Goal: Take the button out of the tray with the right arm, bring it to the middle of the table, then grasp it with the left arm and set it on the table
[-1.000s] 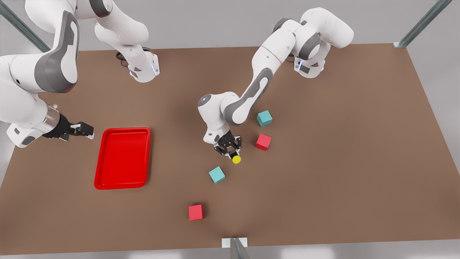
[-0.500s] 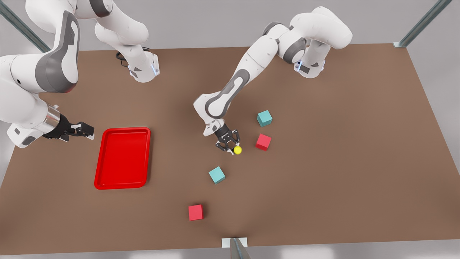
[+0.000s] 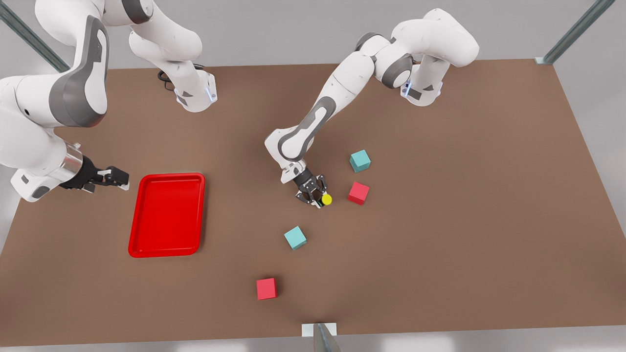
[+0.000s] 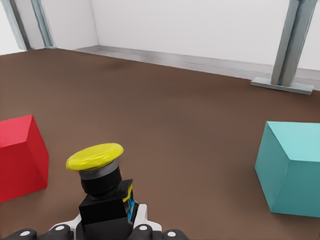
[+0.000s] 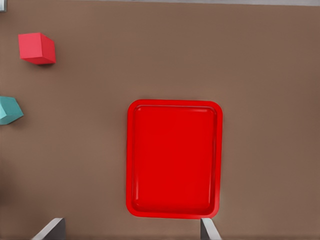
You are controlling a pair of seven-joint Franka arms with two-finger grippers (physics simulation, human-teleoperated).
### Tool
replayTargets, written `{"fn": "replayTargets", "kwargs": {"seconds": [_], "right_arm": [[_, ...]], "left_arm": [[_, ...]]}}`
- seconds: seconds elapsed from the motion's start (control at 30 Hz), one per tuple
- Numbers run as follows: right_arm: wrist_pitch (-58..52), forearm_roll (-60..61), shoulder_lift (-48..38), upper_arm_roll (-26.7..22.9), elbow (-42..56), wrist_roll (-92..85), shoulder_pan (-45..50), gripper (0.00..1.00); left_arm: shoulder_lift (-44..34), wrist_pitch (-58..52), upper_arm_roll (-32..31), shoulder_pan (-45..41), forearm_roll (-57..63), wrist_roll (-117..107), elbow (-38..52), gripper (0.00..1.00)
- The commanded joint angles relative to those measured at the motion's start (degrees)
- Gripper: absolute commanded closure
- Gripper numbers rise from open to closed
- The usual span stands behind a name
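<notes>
The button (image 3: 325, 199), with a yellow cap on a black body, is held tilted in my left gripper (image 3: 319, 200), low over the middle of the table (image 3: 464, 195). The left wrist view shows the button (image 4: 100, 185) clamped between the fingers of that gripper (image 4: 107, 232). I cannot tell whether it touches the tabletop. The red tray (image 3: 166, 215) lies at the front view's left with nothing in it. My right gripper (image 3: 117, 178) hangs open just beyond its left rim and waits. In the right wrist view the tray (image 5: 172, 160) lies below the open fingertips (image 5: 50, 231).
A red cube (image 3: 358, 192) sits close to the button, on the front view's right, with a teal cube (image 3: 360, 160) beyond it. Another teal cube (image 3: 295, 237) and a red cube (image 3: 266, 288) lie nearer the front edge. The left wrist view has the red cube (image 4: 20, 155) and teal cube (image 4: 295, 167).
The left gripper has carried the button away from the front edge, toward the red cube, and its arm has stretched out lower. The right arm has stayed still.
</notes>
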Motion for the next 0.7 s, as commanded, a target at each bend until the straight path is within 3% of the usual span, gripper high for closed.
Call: {"fn": "replayTargets", "kwargs": {"seconds": [0.0,0.53,0.67], "right_arm": [[-0.1,0.0,0.1,0.0,0.0,0.0,0.0,0.00],[0.0,0.0,0.1,0.1,0.0,0.0,0.1,0.00],[-0.2,0.0,0.2,0.1,0.0,0.0,0.1,0.00]], "left_arm": [[-0.1,0.1,0.0,0.0,0.6,-12.4,0.0,0.74],[0.6,-0.7,0.0,-0.4,2.4,-9.8,-0.6,0.71],[0.6,-0.7,0.0,-0.4,2.4,-9.7,-0.6,0.64]]}}
